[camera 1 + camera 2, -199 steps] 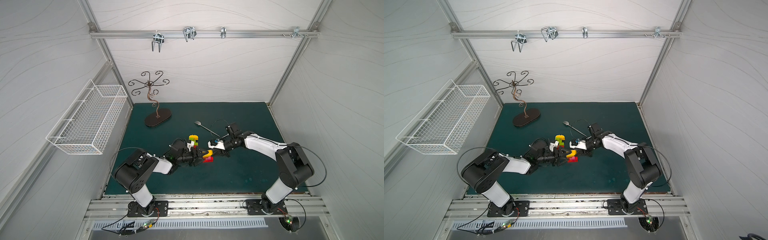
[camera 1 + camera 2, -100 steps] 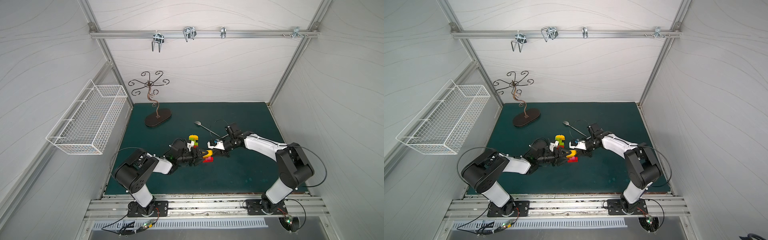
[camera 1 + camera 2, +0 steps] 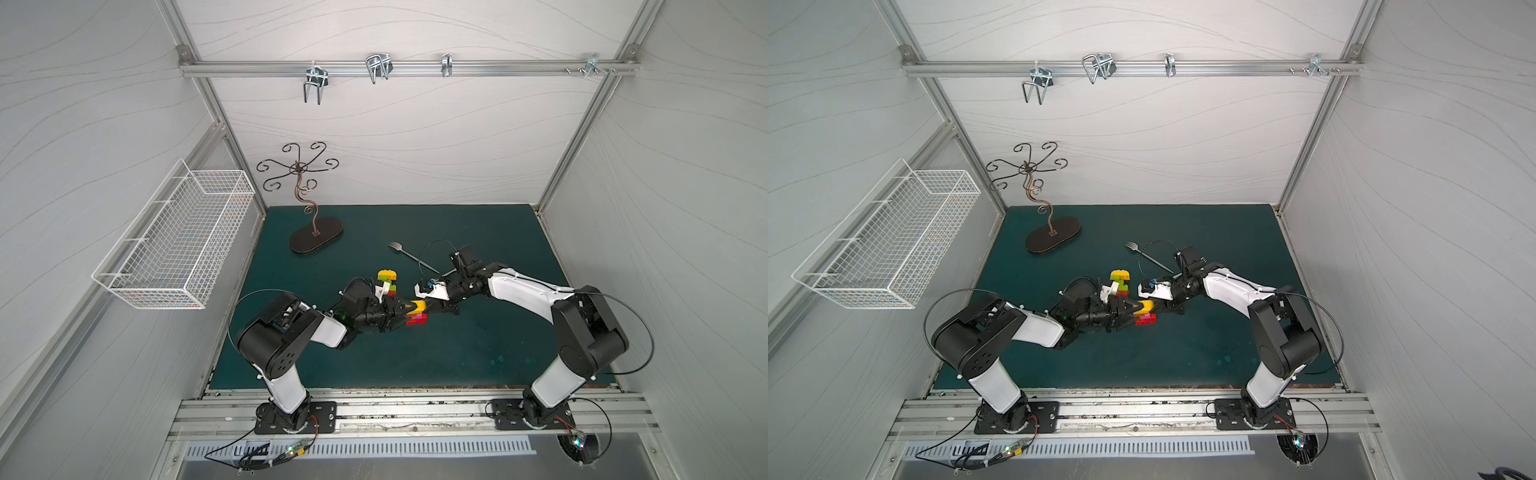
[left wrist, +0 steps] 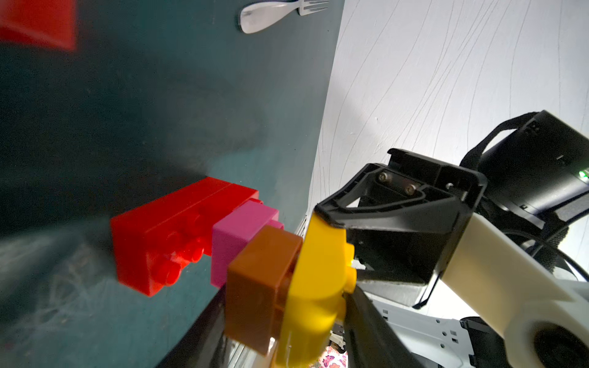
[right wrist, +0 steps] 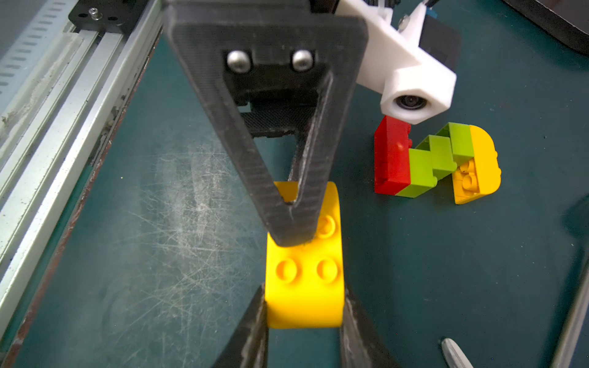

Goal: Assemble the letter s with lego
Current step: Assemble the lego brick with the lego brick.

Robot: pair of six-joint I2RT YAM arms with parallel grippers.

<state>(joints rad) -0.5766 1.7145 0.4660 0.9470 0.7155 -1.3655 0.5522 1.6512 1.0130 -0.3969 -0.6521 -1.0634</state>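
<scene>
Far left of the fork (image 3: 411, 258), the wire basket (image 3: 174, 245) hangs on the side wall. The scrolled stand (image 3: 315, 239) sits left of the fork on the green mat (image 3: 478, 345).

The left gripper (image 3: 402, 312) is left of the fork, on its base side. Its jaws are partly apart and straddle the orange brick (image 4: 261, 280) and the yellow brick (image 5: 302, 280). One finger (image 5: 280, 178) touches the yellow brick's studded face, but a closed grip cannot be confirmed.

The loose cluster (image 5: 430, 162) of red, lime and yellow bricks lies just left of the fork's handle.

The red brick (image 4: 165, 239), pink brick (image 4: 236, 242), orange brick and yellow brick are joined in a row on the base side of the fork. The red brick is held up off the mat.

The right gripper (image 5: 304, 306) is clamped tight on the yellow brick's two sides.
</scene>
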